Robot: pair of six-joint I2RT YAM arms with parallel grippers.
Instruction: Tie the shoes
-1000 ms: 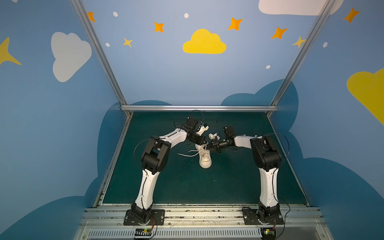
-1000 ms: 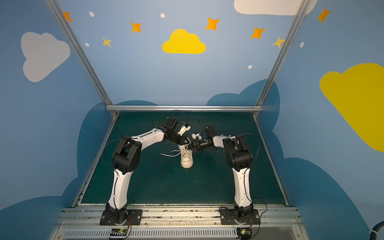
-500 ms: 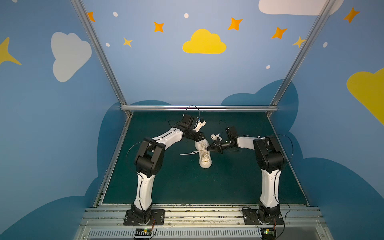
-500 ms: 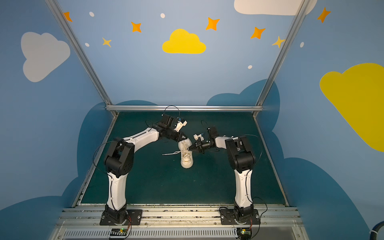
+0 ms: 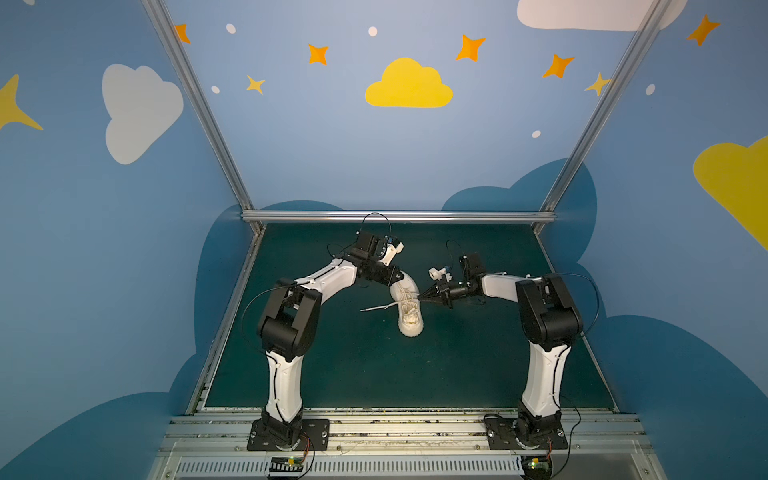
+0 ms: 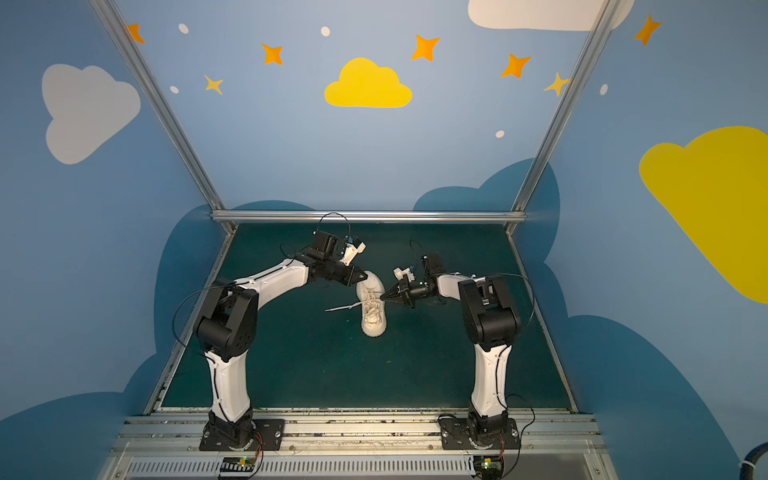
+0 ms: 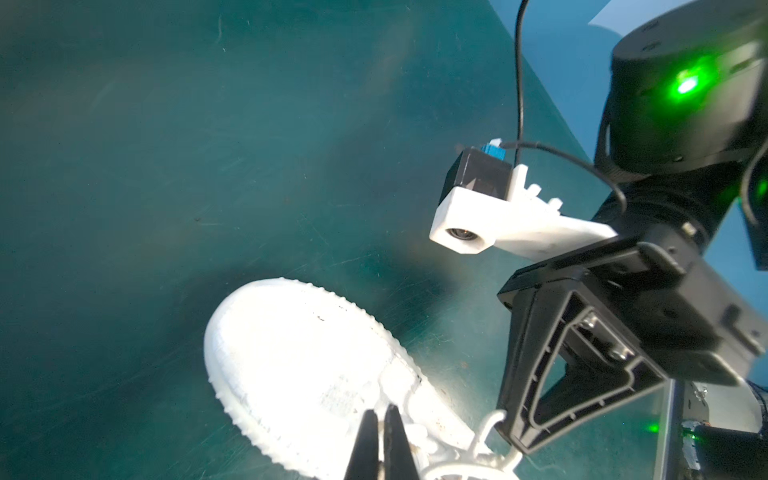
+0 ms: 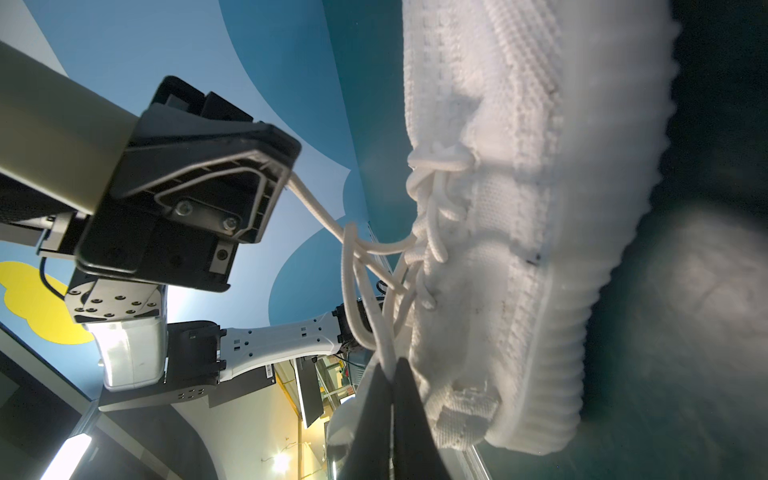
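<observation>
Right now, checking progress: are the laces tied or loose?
Loose: the laces show no bow; left tool and right tool each pinch one.

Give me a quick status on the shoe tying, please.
Left pincer, right pincer both shut on laces. Sneaker on mat, bow unfinished. Nothing blocking.

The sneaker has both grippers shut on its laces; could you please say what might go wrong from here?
The left gripper pinches one lace strand at its very tips, so it may slip free. Nothing holds the sneaker down, so pulling with the right gripper could drag or tip it on the mat.
</observation>
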